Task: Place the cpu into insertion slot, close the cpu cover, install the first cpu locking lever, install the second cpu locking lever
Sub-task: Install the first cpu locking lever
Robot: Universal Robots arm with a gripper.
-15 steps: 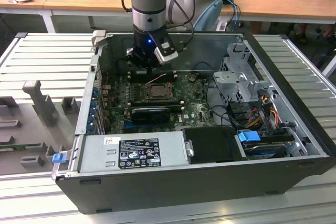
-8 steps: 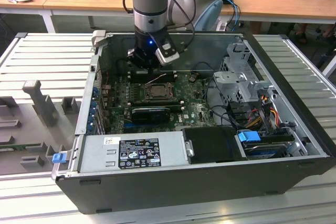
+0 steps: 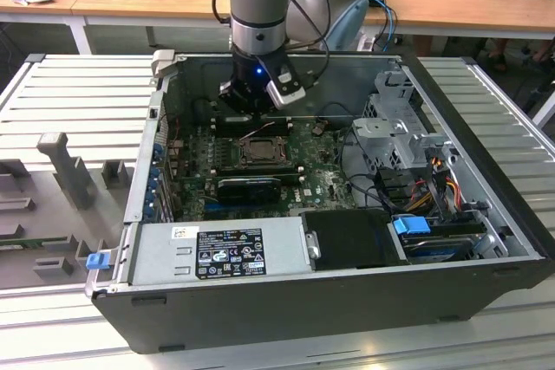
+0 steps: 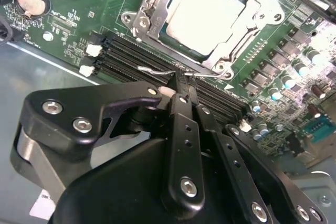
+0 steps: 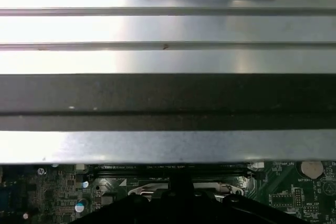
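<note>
The gripper [image 4: 177, 88] was seen low over the board in the second wrist view, its fingers [image 4: 181, 129] drawn together to a narrow tip, clenched with nothing visibly caught between them. Just ahead of that tip a thin wire locking lever [image 4: 157, 71] lay along the edge of the socket, and the fingertips were touching it or a hair short of it; which, could not be told.

Beyond the lever, the cpu [image 4: 207, 17] was already seated in the insertion slot [image 4: 149, 9], its pale face showing through the window of the cpu cover [image 4: 231, 51], which lay flat over it. So the lever step was judged to be the one in hand.

In the exterior view the gripper [image 3: 253, 103] was placed at the far side of the socket [image 3: 258, 150], inside the open computer case [image 3: 286, 301].

For the step to be done well, the lever had to be pressed by the tip squarely, not by a finger's flank, or it could be expected to spring out sideways. The memory slots [image 4: 123, 56] beside the fingers were to be kept clear of, and the push was best made slowly until the wire was tucked under its catch.
</note>
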